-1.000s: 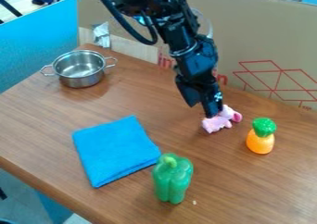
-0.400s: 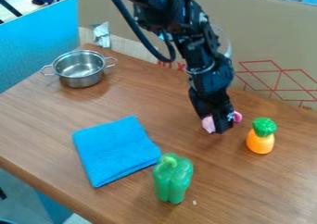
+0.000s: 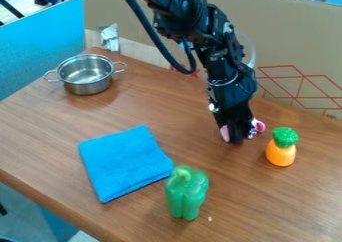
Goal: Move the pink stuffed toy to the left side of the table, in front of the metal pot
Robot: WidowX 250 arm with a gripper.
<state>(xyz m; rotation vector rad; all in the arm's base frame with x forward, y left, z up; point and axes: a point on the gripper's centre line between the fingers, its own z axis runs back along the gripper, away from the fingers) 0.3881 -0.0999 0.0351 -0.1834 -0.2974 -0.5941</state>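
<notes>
The pink plush toy jutted out either side of my black pincer; spread or pinching, I couldn't tell.

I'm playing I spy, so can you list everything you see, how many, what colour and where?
Pot: one, silver, far left on the table
Cloth: one, blue, folded, front left
Pepper: one, green, front, right of the cloth
Pineapple-like toy: one, orange with green top, right side
Toy: one, pink, at the gripper, partly hidden
Crumb: one, pale, near the pepper
Table: one, brown, under them
Crumpled piece: one, silver, behind the pot
Cardboard: one sheet, brown with red print, behind the table
Panel: one, blue, left
Arm: one, black, from the top
Gripper: one, black, by the pink toy
</notes>
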